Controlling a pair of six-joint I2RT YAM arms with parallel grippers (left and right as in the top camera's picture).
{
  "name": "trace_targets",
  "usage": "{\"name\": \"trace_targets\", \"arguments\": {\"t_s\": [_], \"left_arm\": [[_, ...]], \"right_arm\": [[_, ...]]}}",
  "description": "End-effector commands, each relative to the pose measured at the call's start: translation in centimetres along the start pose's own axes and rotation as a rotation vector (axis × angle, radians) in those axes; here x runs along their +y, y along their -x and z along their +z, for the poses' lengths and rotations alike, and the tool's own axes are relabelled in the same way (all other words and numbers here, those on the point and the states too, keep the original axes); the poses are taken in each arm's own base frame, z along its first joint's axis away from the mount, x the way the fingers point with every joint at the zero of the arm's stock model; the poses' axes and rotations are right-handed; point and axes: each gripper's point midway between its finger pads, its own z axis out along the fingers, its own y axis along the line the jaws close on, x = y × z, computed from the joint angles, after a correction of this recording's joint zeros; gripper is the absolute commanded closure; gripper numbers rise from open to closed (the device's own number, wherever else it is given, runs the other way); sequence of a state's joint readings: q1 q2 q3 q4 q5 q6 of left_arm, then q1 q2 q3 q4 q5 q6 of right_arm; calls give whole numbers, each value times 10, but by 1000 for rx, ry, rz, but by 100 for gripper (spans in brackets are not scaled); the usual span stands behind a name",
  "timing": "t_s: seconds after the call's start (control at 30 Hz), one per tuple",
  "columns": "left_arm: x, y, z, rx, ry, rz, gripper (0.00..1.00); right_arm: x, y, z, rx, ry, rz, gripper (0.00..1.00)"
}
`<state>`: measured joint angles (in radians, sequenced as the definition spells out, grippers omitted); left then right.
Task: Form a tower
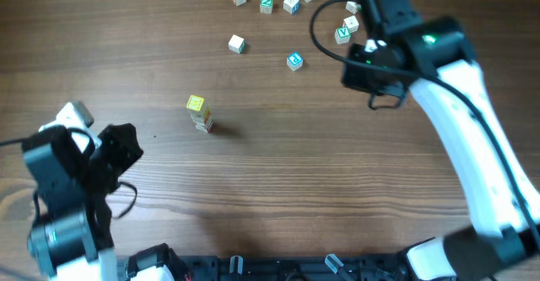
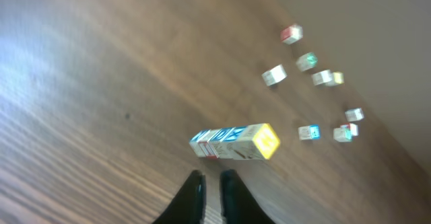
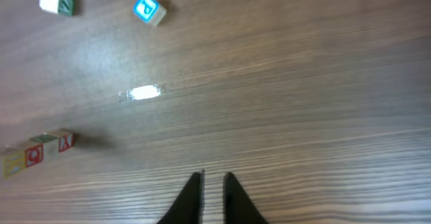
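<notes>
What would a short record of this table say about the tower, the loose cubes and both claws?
tower: slim upright stack of letter cubes, yellow cube on top, nothing touching it
loose cubes: about nine, scattered on the far side of the table
left gripper: jaws slightly parted, empty, facing the tower, apart from it
right gripper: jaws slightly parted, empty, above bare wood near the loose cubes

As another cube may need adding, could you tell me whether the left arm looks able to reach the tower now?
Probably yes: the tower stands just ahead of the left gripper, only bare table between them, and the loose letter cubes lie beyond it.
</notes>
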<state>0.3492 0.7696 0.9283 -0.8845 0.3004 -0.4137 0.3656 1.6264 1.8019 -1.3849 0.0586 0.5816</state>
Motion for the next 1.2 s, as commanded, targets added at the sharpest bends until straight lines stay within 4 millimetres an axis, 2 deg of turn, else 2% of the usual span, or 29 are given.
{"name": "trace_targets", "arguments": {"t_s": [0.0,0.03,0.07,0.1,0.13,0.17,0.27,0.37,0.43,0.57,0.9,0.97,1.0,1.03,1.1,1.17], "left_arm": [[-9,5,-27,-107,-33,110,52],[-10,5,-31,-121,-40,115,34],[-10,4,-31,-118,-38,113,26],[-9,3,-30,-109,-34,111,4],[-8,1,-30,-101,-31,108,0],[-6,-2,-30,-89,-25,104,0],[-3,-7,-29,-69,-16,98,0],[-3,-9,-30,-64,-12,201,0],[-7,-11,-30,-53,-39,201,0],[-6,-13,-30,-44,-34,198,0],[-6,-13,-30,-44,-34,198,0],[-6,-13,-30,-44,-34,198,0],[-6,-13,-30,-44,-34,198,0],[-6,-13,-30,-44,-34,198,0],[-6,-13,-30,-44,-34,198,0],[-6,-13,-30,-44,-34,198,0]], "right_arm": [[-33,4,-62,-194,-60,9,38],[-44,0,-82,-246,-69,17,12],[-53,-1,-95,-289,-82,25,0],[-60,-3,-104,-319,-95,31,0],[-65,-7,-113,-334,-100,19,0],[-70,-15,-119,-329,-105,-26,0],[-80,-27,-140,-374,-76,-14,0],[-94,-41,-180,-506,-32,-81,0],[-115,-53,-205,-600,-48,-58,0],[-135,-70,-233,-706,-24,-30,0],[-138,-74,-236,-716,-19,-25,0],[-147,-77,-237,-722,-81,-78,0],[-145,-75,-241,-745,-65,-76,0],[-133,-68,-248,-816,-14,-147,0],[-98,-58,-260,-1009,124,-346,0],[-82,-55,-251,-1177,207,-408,0]]}}
